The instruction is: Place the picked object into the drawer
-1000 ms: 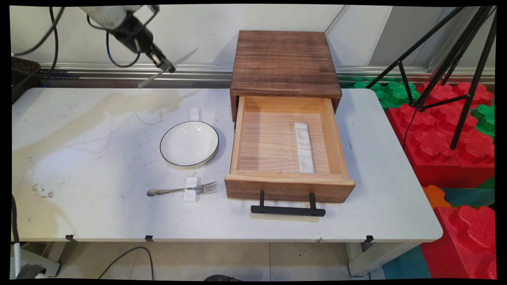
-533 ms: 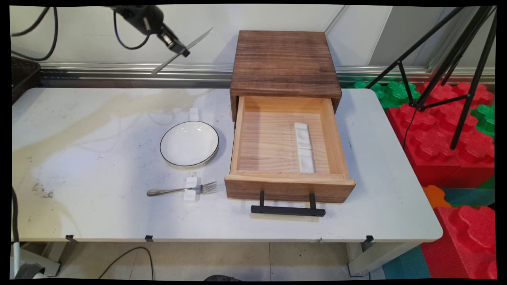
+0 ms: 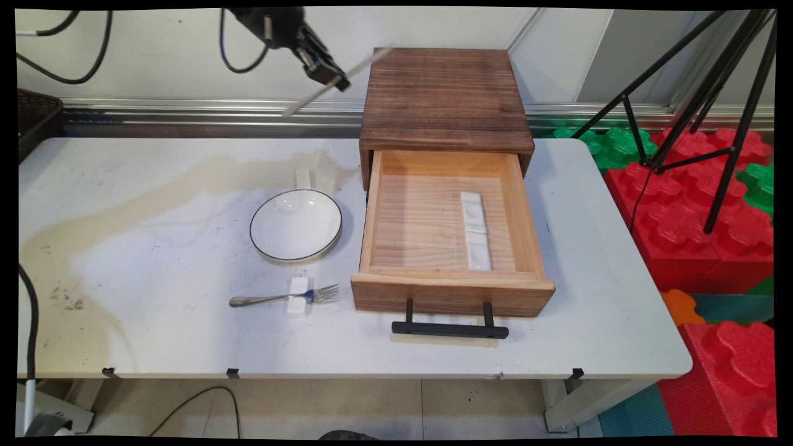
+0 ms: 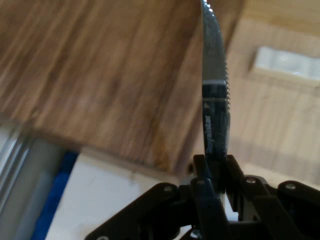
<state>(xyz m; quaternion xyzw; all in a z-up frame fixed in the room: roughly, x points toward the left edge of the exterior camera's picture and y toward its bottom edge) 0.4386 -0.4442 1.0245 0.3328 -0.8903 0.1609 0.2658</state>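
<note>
Our black two-finger claw (image 3: 328, 73) is clenched on a serrated steel table knife (image 4: 215, 100), held high beside the dark wooden cabinet (image 3: 445, 99); its long axis slants toward the open pale-wood drawer (image 3: 433, 217) on the desk (image 3: 155, 248).

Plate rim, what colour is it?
Black, around a white plate; clearest in the main view.

On my white table (image 3: 155, 186) a fork (image 3: 282, 298) lies near a black-rimmed plate (image 3: 296, 224). Beside them, an open wooden drawer (image 3: 433, 229) holds white rests (image 3: 475, 230). Red foam blocks (image 3: 694, 229) stand beyond.
</note>
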